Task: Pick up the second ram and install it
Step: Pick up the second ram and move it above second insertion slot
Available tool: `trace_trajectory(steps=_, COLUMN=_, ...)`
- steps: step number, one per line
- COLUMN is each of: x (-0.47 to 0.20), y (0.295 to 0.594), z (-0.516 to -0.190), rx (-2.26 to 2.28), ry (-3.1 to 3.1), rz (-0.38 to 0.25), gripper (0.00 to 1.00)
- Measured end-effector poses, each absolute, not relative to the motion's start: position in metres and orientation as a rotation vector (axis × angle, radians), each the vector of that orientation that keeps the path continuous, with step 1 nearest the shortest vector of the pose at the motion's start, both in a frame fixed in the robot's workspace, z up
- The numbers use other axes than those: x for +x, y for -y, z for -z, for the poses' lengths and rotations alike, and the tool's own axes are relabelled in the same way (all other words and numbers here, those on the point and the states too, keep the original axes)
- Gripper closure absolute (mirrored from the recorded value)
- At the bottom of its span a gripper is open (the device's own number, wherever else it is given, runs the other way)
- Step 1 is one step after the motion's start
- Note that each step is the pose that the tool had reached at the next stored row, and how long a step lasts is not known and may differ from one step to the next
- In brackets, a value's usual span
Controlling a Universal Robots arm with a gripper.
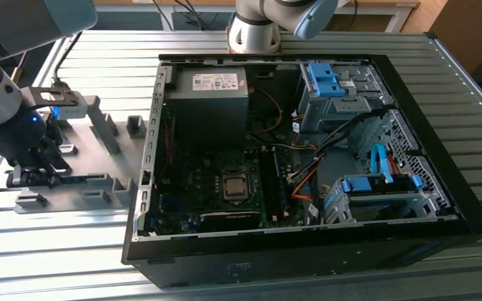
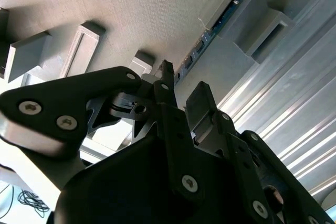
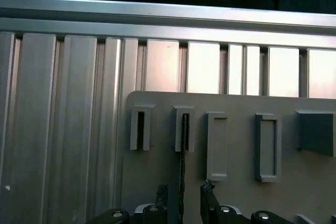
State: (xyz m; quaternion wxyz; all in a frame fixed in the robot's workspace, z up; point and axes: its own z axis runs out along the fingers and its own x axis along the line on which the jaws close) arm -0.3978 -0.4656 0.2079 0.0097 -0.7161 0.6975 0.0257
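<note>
The second ram (image 3: 182, 174) stands on edge in the slotted grey fixture blocks (image 3: 184, 129). It shows as a thin dark stick in the first wrist view and as a blue-green strip (image 2: 210, 38) in the second wrist view. My gripper (image 3: 184, 195) is open and low over the fixture plate, with one black fingertip (image 3: 161, 192) on each side of the stick and a small gap on both sides. The second wrist view has the gripper (image 2: 184, 85) straddling the stick's near end. In the exterior view the gripper (image 1: 36, 175) hangs over the plate at the exterior view's left.
The grey fixture plate (image 1: 111, 160) with several upright blocks lies on the ribbed metal table (image 1: 48, 251). The open computer case (image 1: 442, 207) is to the exterior view's right of the plate, with the power supply (image 1: 211, 81), motherboard (image 1: 233, 188) and blue drive brackets (image 1: 325, 78).
</note>
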Motion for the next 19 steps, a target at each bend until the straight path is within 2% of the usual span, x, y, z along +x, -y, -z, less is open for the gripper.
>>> trace_trajectory(steps=9, x=-0.399, y=0.466, z=-0.198, rx=-2.236, ry=-2.178, rz=-0.080, gripper=0.62)
trace_trajectory(steps=11, x=-0.400, y=0.466, z=-0.197, rx=-2.236, ry=-2.178, rz=-0.080, gripper=0.64)
trace_trajectory(steps=12, x=-0.400, y=0.466, z=-0.197, rx=-2.236, ry=-2.178, rz=-0.080, gripper=0.71)
trace_trajectory(steps=19, x=-0.401, y=0.466, z=-0.194, rx=-2.236, ry=-2.178, rz=-0.080, gripper=0.71)
